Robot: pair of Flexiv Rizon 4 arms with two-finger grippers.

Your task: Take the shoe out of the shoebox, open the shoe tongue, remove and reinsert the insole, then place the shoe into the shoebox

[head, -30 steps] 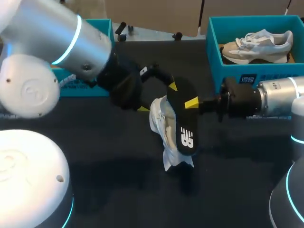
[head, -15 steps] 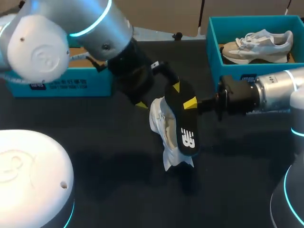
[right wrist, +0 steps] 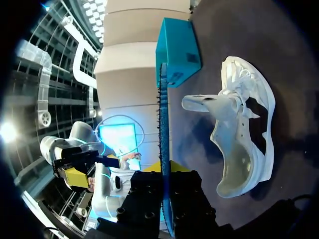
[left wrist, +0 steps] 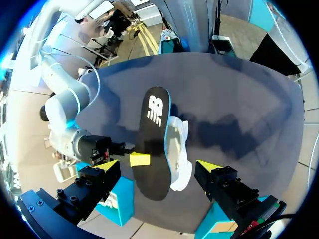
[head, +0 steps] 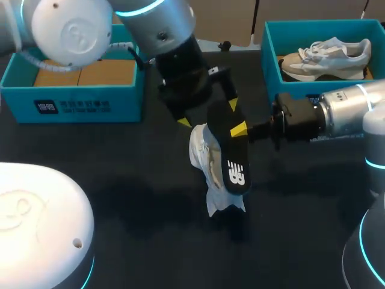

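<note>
Right gripper (head: 241,130) pinches insole (head: 232,161) edge — shoe (head: 203,158) beside.

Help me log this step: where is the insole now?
Head view, mid-table: the insole is gripped by the right hand, coming in from the right, held up alongside the white shoe.

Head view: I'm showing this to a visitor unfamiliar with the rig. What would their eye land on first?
First, the black insole, held out at mid-table by the right pincer shut on it, close by the white sneaker resting on the black table. Next, the left pincer, open, hangs near the insole's far end. A second sneaker sits in the teal shoebox at the table's far right.
</note>
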